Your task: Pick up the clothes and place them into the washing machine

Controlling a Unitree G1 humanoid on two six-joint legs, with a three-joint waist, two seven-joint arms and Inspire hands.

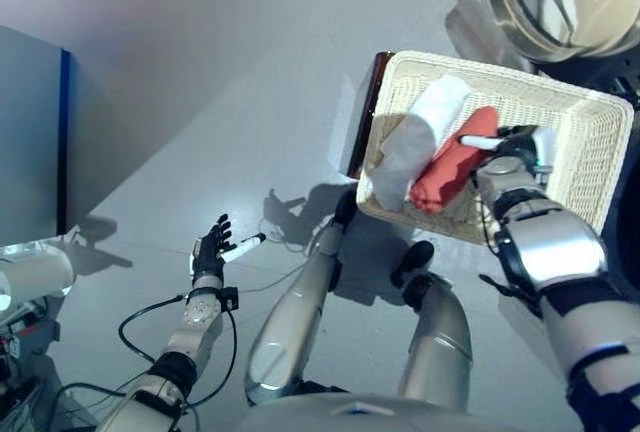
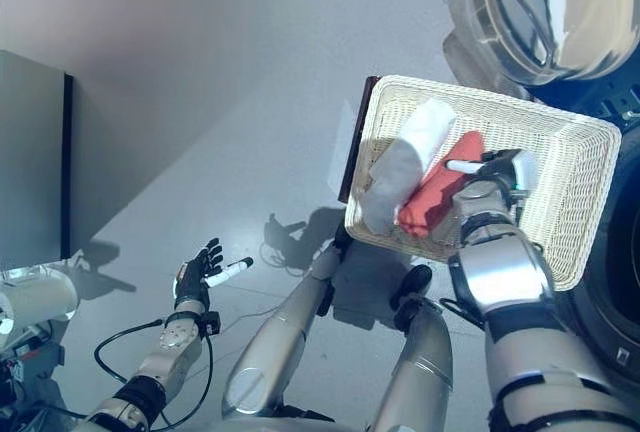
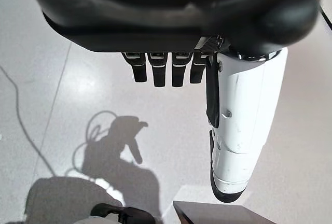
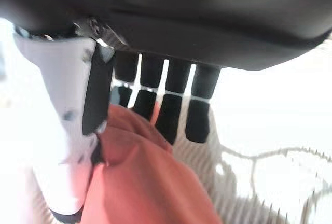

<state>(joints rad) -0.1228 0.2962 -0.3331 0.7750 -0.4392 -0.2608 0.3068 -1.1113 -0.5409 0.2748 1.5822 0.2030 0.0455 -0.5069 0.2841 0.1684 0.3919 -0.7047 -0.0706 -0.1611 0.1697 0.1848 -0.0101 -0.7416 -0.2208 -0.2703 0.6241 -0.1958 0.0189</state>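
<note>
A red cloth (image 1: pixel 450 174) lies in the white wicker basket (image 1: pixel 590 122), beside a rolled grey-white cloth (image 1: pixel 415 142). My right hand (image 1: pixel 510 152) is down in the basket at the red cloth's far end. In the right wrist view its fingers (image 4: pixel 168 115) rest on the red cloth (image 4: pixel 145 182), and the white-covered thumb (image 4: pixel 62 130) lies along the cloth's side; the hand is closed. My left hand (image 1: pixel 210 252) hangs open over the floor at the lower left, holding nothing. The washing machine's round door (image 1: pixel 560 2) stands open just beyond the basket.
The basket rests on a dark brown stand (image 1: pixel 362 112). The machine's dark front (image 2: pixel 610 282) is at the right edge. A grey cabinet (image 1: pixel 30 132) stands at the left. Pale floor lies between the cabinet and the basket.
</note>
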